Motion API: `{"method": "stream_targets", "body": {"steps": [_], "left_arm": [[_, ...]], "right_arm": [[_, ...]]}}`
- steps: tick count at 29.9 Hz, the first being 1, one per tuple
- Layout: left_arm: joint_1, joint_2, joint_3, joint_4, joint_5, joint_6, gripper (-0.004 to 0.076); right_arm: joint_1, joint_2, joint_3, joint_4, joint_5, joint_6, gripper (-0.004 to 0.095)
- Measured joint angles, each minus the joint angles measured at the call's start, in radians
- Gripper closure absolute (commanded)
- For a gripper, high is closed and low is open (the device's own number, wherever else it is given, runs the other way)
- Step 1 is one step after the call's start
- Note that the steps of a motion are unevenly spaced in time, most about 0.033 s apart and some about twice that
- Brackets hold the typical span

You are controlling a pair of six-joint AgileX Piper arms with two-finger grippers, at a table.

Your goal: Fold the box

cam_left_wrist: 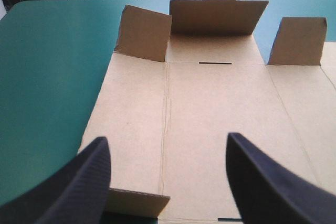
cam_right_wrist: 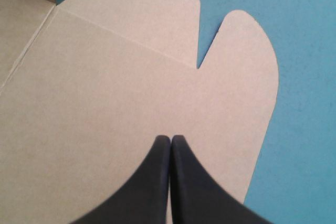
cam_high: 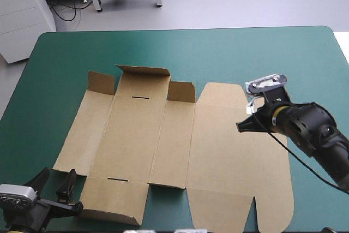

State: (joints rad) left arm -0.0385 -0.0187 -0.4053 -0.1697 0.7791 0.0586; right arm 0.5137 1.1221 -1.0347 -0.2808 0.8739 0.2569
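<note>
On my left gripper the jaws stand wide apart, well above the near left corner of the cut sheet of brown cardboard box. A small near flap lifts slightly just inside the left-hand jaw. Ahead of them the sheet runs flat to three short flaps standing up along its far edge, the middle flap the widest, with a thin dark slot at its foot.

On my right gripper the jaws are pressed together into one point. They sit over the box's broad right-hand panel; they do not touch the board. Just ahead of them the panel ends in two rounded lobes with a narrow notch between them.

From above, the box lies spread across the middle of the bench's teal-green cover, the left gripper at its near left corner and the right gripper above its right side.
</note>
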Motion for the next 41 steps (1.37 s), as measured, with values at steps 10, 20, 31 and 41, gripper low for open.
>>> {"method": "stream_targets", "body": {"steps": [10, 20, 31, 41], "left_arm": [[0.0, 0.074, -0.076, 0.0, -0.011, -0.085, 0.0206], [0.0, 0.476, -0.377, 0.022, 0.091, -0.083, 0.0213], [0.0, 0.963, -0.764, 0.315, 0.444, -0.024, 0.0222], [0.107, 1.201, -0.825, 0.268, 0.469, 0.022, 0.0223]], "right_arm": [[0.0, -0.308, 0.25, 0.053, -0.06, 0.001, 0.0931], [0.0, -0.52, 0.326, 0.068, 0.012, -0.005, 0.0931], [0.0, -0.559, 0.354, 0.068, 0.044, -0.01, 0.0931], [0.0, -0.559, 0.354, 0.068, 0.044, -0.01, 0.0931]]}}
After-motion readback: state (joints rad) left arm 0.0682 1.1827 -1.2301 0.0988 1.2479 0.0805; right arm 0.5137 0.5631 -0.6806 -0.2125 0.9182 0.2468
